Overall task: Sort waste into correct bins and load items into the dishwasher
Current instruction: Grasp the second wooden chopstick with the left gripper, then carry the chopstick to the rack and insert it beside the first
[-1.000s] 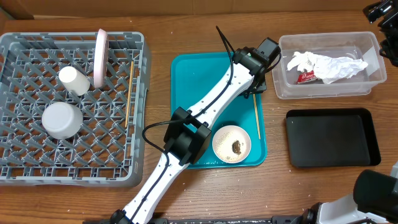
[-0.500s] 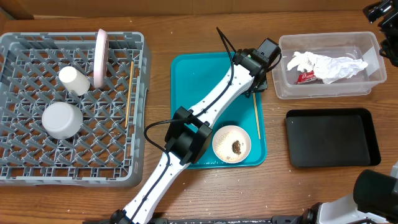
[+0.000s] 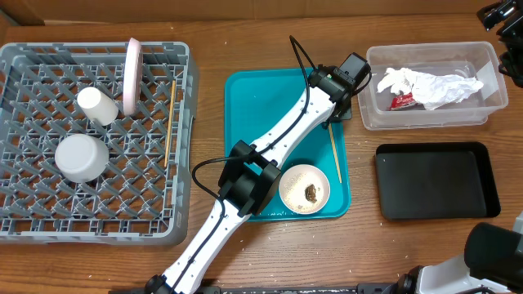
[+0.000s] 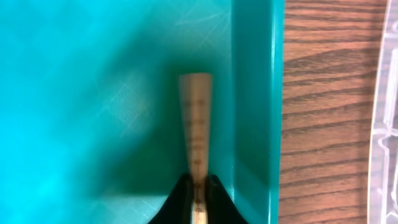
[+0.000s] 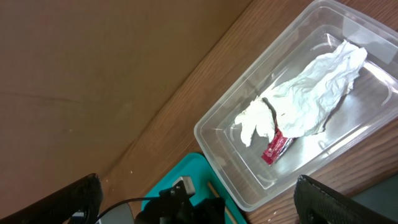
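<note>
1. A wooden table (image 3: 204, 49) with plain grain carries everything. Beyond its far edge, the right wrist view shows a flat, matt brown panel (image 5: 81, 68).
2. At the left stands the dishwasher rack (image 3: 16, 57), square grey plastic with a lattice floor and low walls. It holds a small white cup (image 3: 97, 105), an upturned pale bowl (image 3: 81, 157), a whitish-pink plate (image 3: 132, 75) standing on edge, and a second chopstick (image 3: 169, 122) lying along its right side.
3. In the middle lies a smooth teal serving tray (image 3: 261, 106) with a raised lip. Its near right corner holds a round food bowl (image 3: 294, 181) containing a small brown lump (image 3: 311, 193). Any grains around the lump are too small to make out.
4. The left pincer (image 4: 198, 186) is clamped tight on the thin wooden chopstick (image 4: 196, 124), just beside the tray's right lip. Up close the stick is blurred, and whether it rests on the tray floor cannot be told. From overhead it runs from under the pincer towards the food bowl.
5. At the far right sits the clear tub (image 3: 425, 122), transparent with a rim and rounded corners. Crumpled white paper (image 3: 429, 86) lies inside, with a red wrapper (image 3: 401, 100) partly under it. On the near side of the tub is the shallow, matt black tray (image 3: 435, 180).
6. The right pincer (image 5: 198, 183) is spread wide and holds nothing. Its dark fingers (image 5: 74, 199) are cut off at the lower corners of the right wrist view.
7. The left arm (image 3: 278, 143), white with black joints, hides a diagonal strip of the teal tray.
</note>
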